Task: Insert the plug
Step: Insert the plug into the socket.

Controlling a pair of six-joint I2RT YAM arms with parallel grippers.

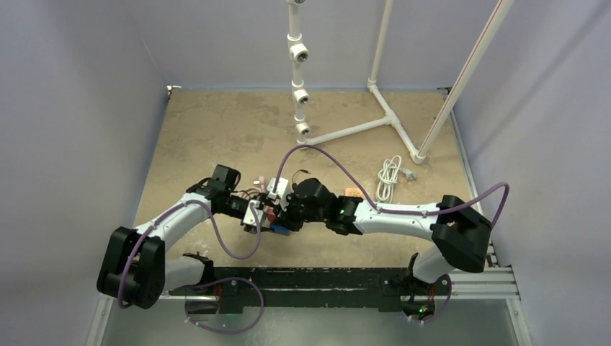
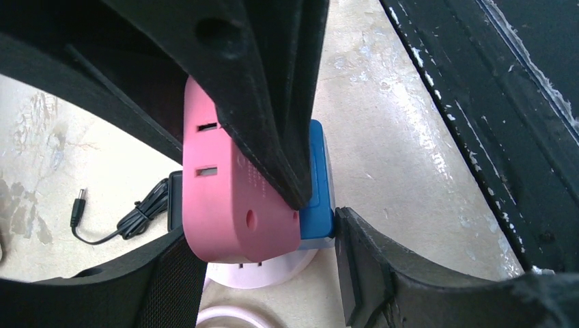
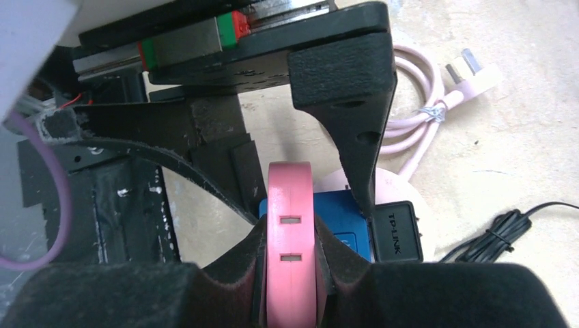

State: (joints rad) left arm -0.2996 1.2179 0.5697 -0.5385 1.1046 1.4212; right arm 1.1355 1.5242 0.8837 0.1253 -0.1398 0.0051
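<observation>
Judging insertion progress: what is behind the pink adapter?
A blue block sits right against the pink adapter, with a black TP-LINK adapter beside that. Any prongs between them are covered.

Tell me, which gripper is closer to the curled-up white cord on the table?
Right. The right gripper sits between the white cord and the left gripper. The cord lies off to its right, apart. The left gripper is just beyond, farther away.

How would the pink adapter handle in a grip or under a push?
Probably stiff: the pink adapter shows no dent in the right pincer. Its smooth, rounded shell may slip. Small in that grip, so likely light.
</observation>
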